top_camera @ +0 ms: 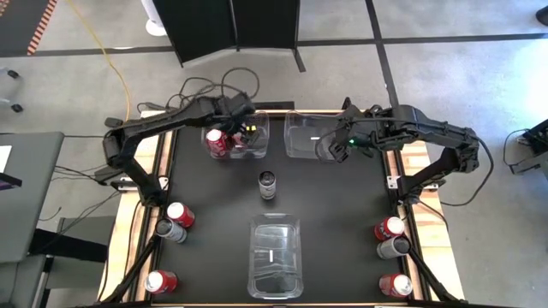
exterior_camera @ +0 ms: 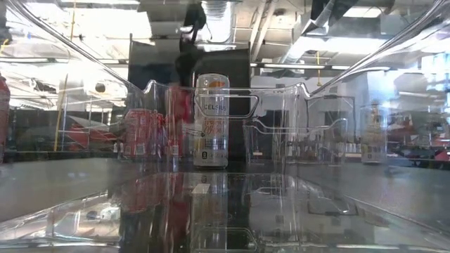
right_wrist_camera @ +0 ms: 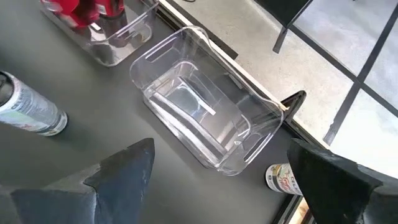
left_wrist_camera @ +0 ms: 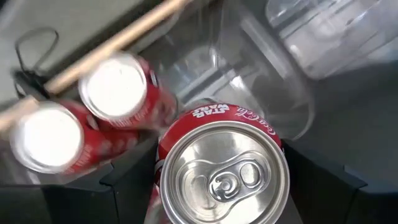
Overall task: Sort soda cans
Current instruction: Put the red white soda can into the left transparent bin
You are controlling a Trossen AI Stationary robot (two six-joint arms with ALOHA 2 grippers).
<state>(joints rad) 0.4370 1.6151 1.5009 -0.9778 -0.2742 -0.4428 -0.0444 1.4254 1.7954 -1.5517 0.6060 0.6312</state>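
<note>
The sort is early: only the far left bin (top_camera: 257, 128) has cans, and most wait loose on the table.

At the table's left edge stand 2 red cans (top_camera: 180, 214) (top_camera: 161, 281) and 1 grey can (top_camera: 168, 229). Above the far left bin, the left gripper (top_camera: 242, 127) holds a red can (left_wrist_camera: 221, 167) upright between its fingers, over 2 red cans (left_wrist_camera: 118, 90) already inside. A pale can (top_camera: 268, 185) stands alone mid-table, between that bin and the near bin (top_camera: 276, 221), which looks empty. The far right bin (top_camera: 301, 137) holds nothing. The right gripper (top_camera: 336, 147) hovers beside it, spread wide, carrying nothing. A can (right_wrist_camera: 285, 177) stands just past that bin, though its colour is hard to judge. At the right edge wait 2 red (top_camera: 388, 228) (top_camera: 396, 285) and 1 grey (top_camera: 393, 248).
</note>
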